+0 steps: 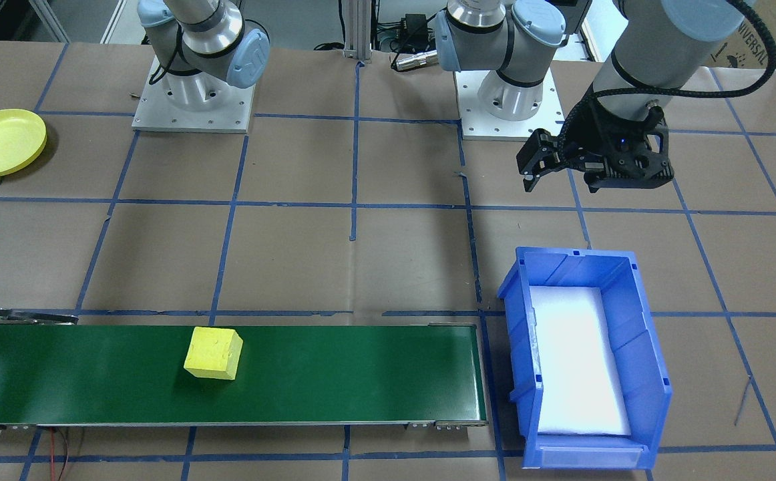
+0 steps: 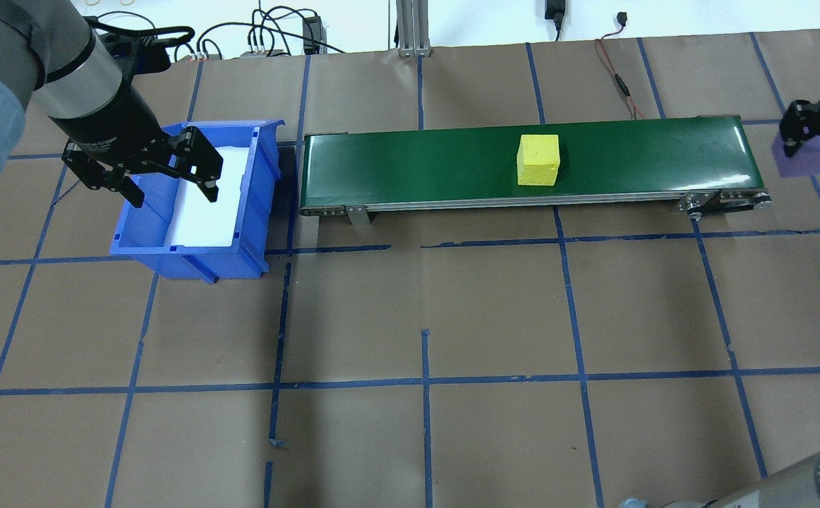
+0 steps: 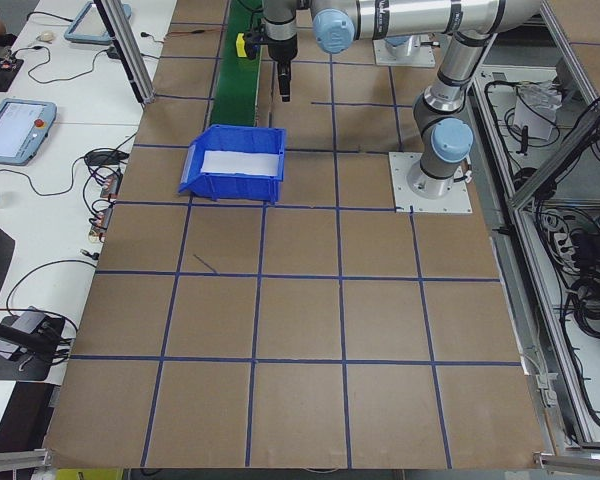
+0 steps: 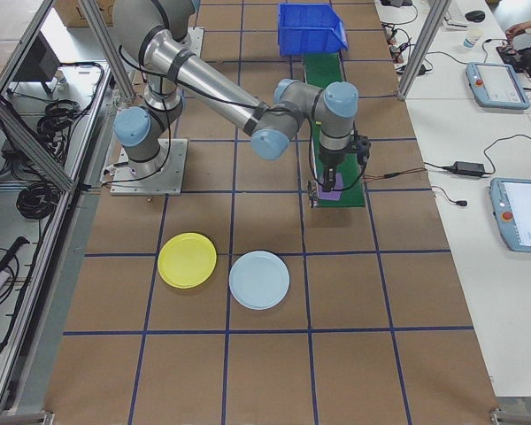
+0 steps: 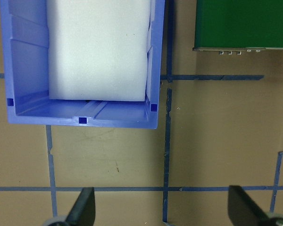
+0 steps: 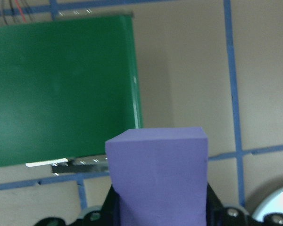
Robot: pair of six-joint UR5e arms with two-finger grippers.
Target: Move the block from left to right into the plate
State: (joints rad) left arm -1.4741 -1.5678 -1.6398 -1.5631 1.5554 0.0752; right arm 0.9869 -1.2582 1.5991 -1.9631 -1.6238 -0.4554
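Note:
My right gripper [image 2: 812,134] is shut on a purple block [image 2: 805,159] just past the right end of the green conveyor belt [image 2: 417,166]. In the right wrist view this block [image 6: 158,174] fills the lower middle, lifted above the belt's end. A yellow block [image 2: 538,160] lies on the belt right of its middle. A yellow plate [image 4: 187,260] and a light blue plate [image 4: 259,280] sit on the table near the robot's right side. My left gripper [image 2: 163,173] hangs open and empty above the table on my side of the blue bin [image 2: 170,247].
The blue bin [image 1: 652,374] has a white foam pad inside and stands at the belt's left end. The yellow plate [image 1: 1,141] is far from the belt, toward the robot's base. Blue tape lines grid the brown table.

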